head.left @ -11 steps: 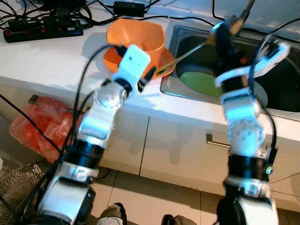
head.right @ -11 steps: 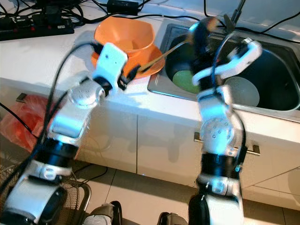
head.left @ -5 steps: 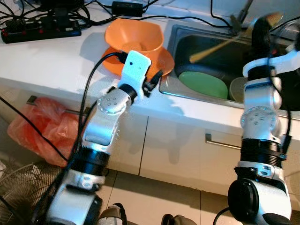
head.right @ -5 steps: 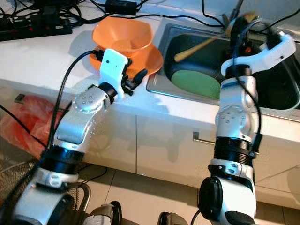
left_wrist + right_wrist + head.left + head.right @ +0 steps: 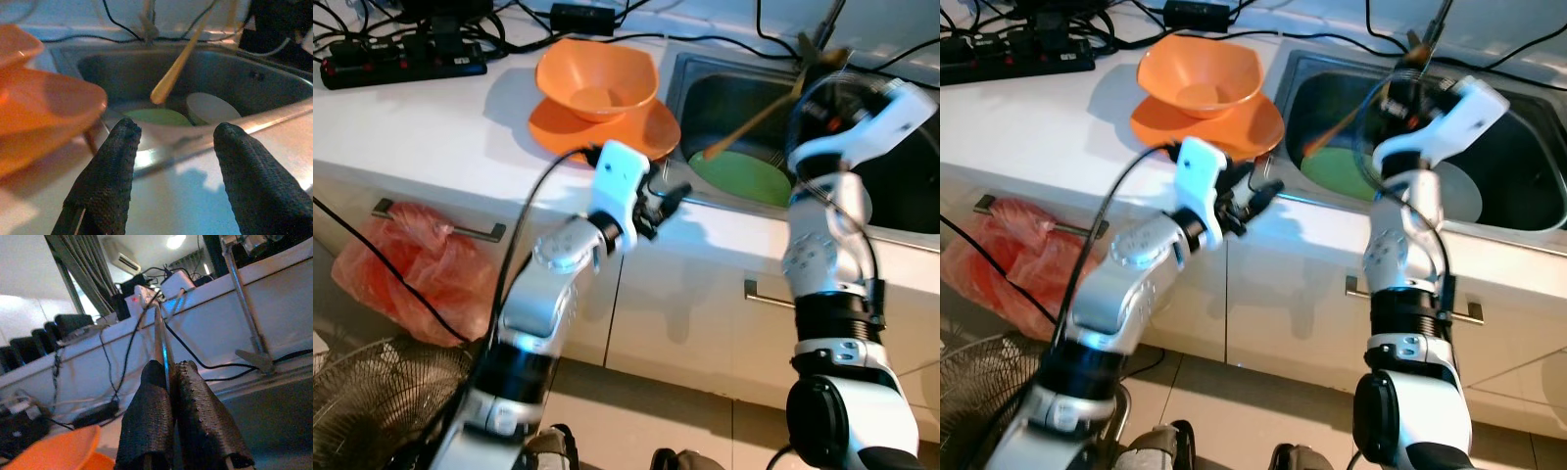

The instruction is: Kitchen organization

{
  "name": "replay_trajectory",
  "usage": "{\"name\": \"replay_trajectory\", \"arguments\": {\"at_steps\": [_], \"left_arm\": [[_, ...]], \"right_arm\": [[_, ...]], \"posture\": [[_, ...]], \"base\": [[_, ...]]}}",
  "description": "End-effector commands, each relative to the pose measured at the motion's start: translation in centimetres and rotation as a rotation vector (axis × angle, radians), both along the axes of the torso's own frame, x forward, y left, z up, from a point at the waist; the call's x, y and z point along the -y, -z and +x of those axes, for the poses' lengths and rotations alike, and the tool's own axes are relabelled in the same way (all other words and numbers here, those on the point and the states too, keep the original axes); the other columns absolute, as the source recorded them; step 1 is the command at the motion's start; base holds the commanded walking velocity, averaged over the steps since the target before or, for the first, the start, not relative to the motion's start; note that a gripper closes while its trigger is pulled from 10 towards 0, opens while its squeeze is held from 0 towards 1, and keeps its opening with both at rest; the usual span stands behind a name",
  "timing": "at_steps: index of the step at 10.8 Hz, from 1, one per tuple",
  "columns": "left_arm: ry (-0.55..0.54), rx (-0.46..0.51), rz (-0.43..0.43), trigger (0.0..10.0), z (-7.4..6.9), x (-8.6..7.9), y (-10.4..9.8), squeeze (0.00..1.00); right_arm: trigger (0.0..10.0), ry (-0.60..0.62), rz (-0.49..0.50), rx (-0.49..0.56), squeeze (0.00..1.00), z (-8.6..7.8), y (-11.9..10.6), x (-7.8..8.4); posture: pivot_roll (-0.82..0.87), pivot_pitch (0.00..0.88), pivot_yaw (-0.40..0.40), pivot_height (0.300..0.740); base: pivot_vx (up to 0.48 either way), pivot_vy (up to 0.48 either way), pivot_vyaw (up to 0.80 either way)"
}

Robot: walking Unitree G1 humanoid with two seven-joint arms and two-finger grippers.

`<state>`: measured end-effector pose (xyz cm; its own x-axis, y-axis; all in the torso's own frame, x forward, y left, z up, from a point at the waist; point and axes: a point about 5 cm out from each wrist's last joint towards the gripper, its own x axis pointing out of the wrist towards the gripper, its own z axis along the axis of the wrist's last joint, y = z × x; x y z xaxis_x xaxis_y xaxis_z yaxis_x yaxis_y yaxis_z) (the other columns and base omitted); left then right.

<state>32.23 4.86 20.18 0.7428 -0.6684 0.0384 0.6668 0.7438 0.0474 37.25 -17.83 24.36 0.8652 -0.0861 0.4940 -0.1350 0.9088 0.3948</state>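
Observation:
An orange bowl [image 5: 597, 78] sits on an orange plate [image 5: 607, 132] on the white counter, left of the steel sink [image 5: 690, 83]. In the sink lie a green plate [image 5: 739, 176] and a white dish [image 5: 1454, 191]. My right gripper [image 5: 808, 83] is over the sink, shut on a long wooden utensil [image 5: 749, 122] that slants down toward the green plate. In the right wrist view the fingers [image 5: 151, 401] pinch the thin utensil [image 5: 159, 333]. My left gripper [image 5: 666, 196] hovers open over the counter's front edge by the sink's near left corner, holding nothing.
A black power strip [image 5: 401, 64] and cables lie at the counter's back left. A faucet [image 5: 827, 24] stands behind the sink. Below are white cabinet doors with a handle [image 5: 769, 294], a red plastic bag [image 5: 411, 269] and a wire fan [image 5: 362, 411].
My left gripper has moved right, from beside the orange plate to the sink's corner. The right gripper has swung the utensil from over the orange plate back over the sink.

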Motion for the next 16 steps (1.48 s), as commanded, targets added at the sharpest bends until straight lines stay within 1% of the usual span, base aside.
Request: {"name": "replay_trajectory", "arguments": {"at_steps": [1,2,4,5,6,7,8,10,13,16], "left_arm": [[0.04,-0.001,-0.006,10.0,-0.6,0.7,-0.2,0.0],[0.051,-0.009,-0.005,10.0,-0.9,0.8,0.1,0.0],[0.062,-0.026,0.005,10.0,-1.4,0.9,0.5,0.0],[0.075,-0.032,0.011,10.0,-1.6,0.9,0.6,0.0],[0.069,-0.035,0.013,10.0,-1.6,0.8,0.7,0.0],[0.031,-0.034,0.012,10.0,-1.3,0.5,0.7,0.0],[0.024,-0.033,0.013,10.0,-1.3,0.4,0.7,0.0],[0.022,-0.036,0.017,10.0,-1.3,0.4,0.7,0.0],[-0.013,-0.035,0.03,10.0,-1.0,-0.1,0.9,0.0],[-0.019,-0.038,0.03,10.0,-1.0,0.0,1.1,0.0]], "right_arm": [[10.0,0.021,-0.045,0.018,0.0,0.0,-0.1,0.1],[10.0,0.032,-0.078,0.011,0.0,0.2,0.2,0.0],[10.0,0.054,-0.113,0.003,0.0,0.4,0.7,0.2],[10.0,0.062,-0.176,0.002,0.0,0.5,1.1,0.0],[10.0,0.065,-0.201,-0.008,0.0,0.5,1.5,-0.1],[10.0,0.069,-0.228,-0.042,0.0,0.6,2.5,-0.2],[10.0,0.066,-0.257,-0.054,0.0,0.7,2.8,-0.3],[10.0,0.061,-0.286,-0.082,0.0,0.8,3.6,-0.2],[10.0,0.048,-0.318,-0.137,0.0,0.9,4.9,-0.5],[10.0,0.027,-0.323,-0.161,0.0,1.2,5.1,-0.6]], "posture": [[0.08,0.121,-0.082,0.74],[0.09,0.122,-0.084,0.74],[0.09,0.123,-0.085,0.74],[0.09,0.125,-0.084,0.74],[0.09,0.125,-0.083,0.74],[0.09,0.125,-0.084,0.74],[0.09,0.125,-0.084,0.74],[0.09,0.128,-0.084,0.74],[0.09,0.131,-0.084,0.74],[0.08,0.124,-0.083,0.74]], "base": [[0.0,0.0,0.0],[0.0,0.0,0.0],[0.0,0.0,0.0],[0.0,0.0,0.0],[0.0,0.0,0.0],[0.0,0.0,0.0],[0.0,0.0,0.0],[0.0,0.0,0.0],[0.0,0.0,0.0],[0.0,0.0,0.0]]}}
